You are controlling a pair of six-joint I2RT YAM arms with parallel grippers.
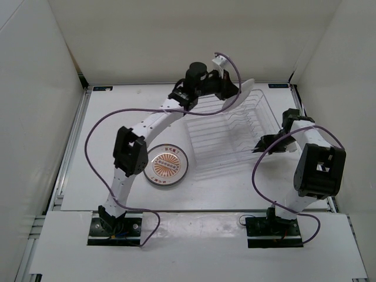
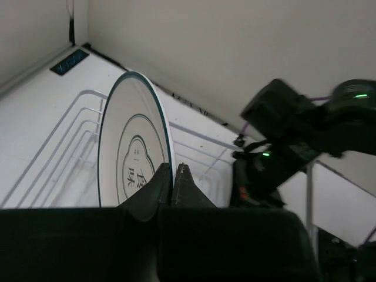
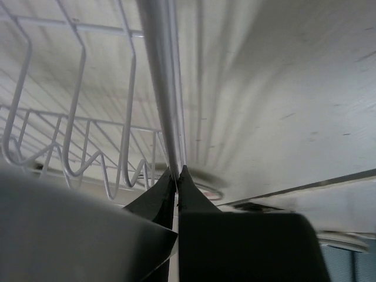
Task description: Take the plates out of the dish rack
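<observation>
1. At the far edge of the dish rack [image 1: 226, 138], the white plate [image 2: 132, 155] is held upright, its rim pinched by the closed left gripper [image 2: 174, 171].
2. On the rack's right side, a rim wire is clamped by the right gripper [image 3: 177, 171], likely as a brace.
3. Left of the rack, the sunburst plate [image 1: 167, 165] lies flat, already unloaded.
4. Step judged: removal of the last plate. Next, it must be laid beside the first.
</observation>
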